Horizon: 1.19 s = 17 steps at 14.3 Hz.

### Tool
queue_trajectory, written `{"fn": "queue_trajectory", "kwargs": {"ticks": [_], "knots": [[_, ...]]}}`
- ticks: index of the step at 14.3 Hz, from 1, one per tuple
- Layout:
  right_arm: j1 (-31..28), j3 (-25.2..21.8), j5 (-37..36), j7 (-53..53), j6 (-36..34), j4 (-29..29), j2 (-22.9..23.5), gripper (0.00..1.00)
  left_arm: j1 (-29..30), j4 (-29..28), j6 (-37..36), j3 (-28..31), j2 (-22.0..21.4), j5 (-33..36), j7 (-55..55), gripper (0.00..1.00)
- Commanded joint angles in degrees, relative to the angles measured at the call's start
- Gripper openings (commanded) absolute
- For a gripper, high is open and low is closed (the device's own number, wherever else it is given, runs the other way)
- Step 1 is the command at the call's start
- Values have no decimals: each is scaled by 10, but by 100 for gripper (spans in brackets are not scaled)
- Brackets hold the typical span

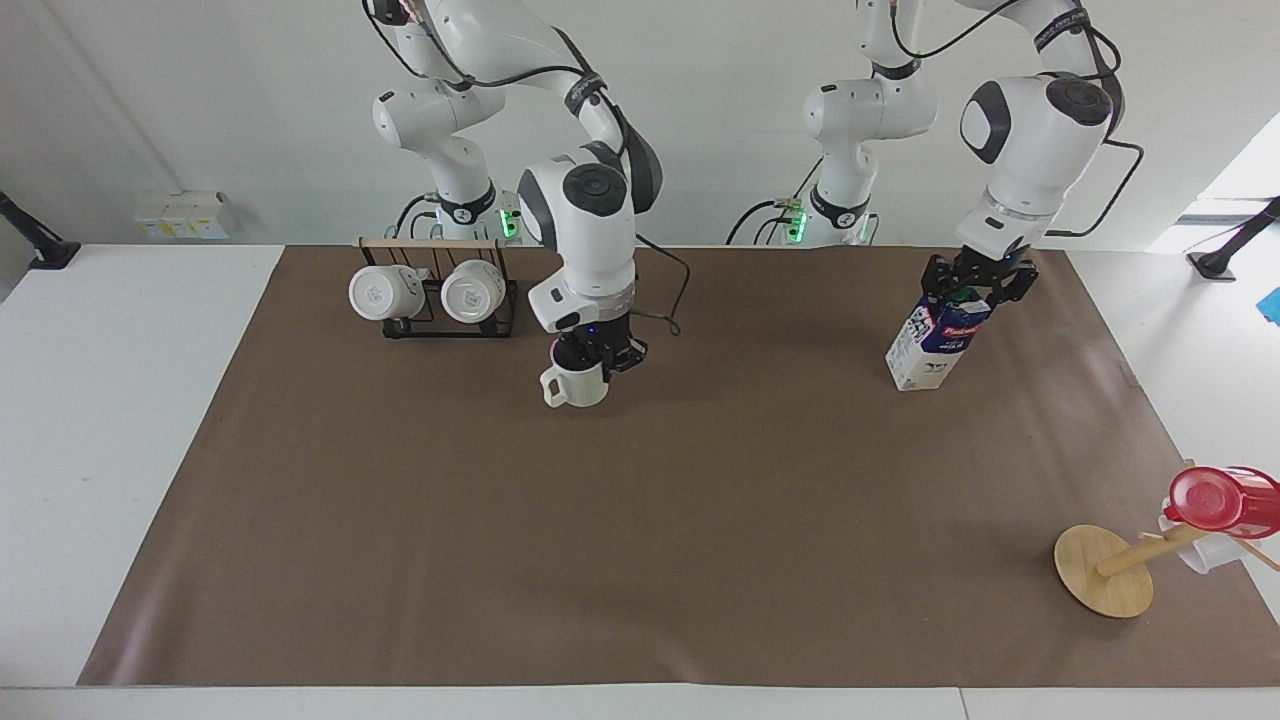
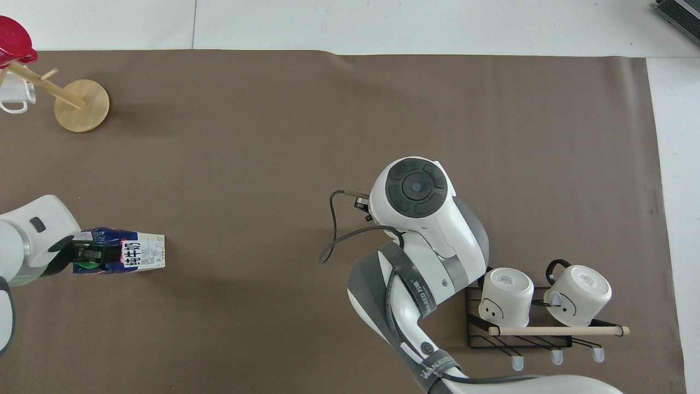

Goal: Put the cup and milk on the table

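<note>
One camera looks down from high across the table (image 1: 60,420), facing both robots; a second, mounted above the robots' end, looks steeply forward. Half a turn apart, both cover the brown paper sheet (image 1: 640,540) and mug rack (image 2: 519,334).

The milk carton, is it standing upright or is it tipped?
Upright. The milk carton stands, its green-capped top up and its base on the brown paper; the left gripper is at its top.
</note>
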Motion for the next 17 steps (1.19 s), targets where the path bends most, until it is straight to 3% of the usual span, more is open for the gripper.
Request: {"fn": "queue_trajectory", "kwargs": {"ticks": [1,4,7,17], "knots": [[23,-3,-10,38,14,22,31,0,-6,-12,8,3,-12,3,-2,70],[44,-3,-11,70,48,21,51,0,-6,-12,7,3,-12,3,-2,58],[45,-2,-7,70,60,17,51,0,-6,-10,4,3,-11,3,-2,52],[60,-2,-6,70,77,4,59,0,-8,44,-28,-2,-1,3,-43,42]]}}
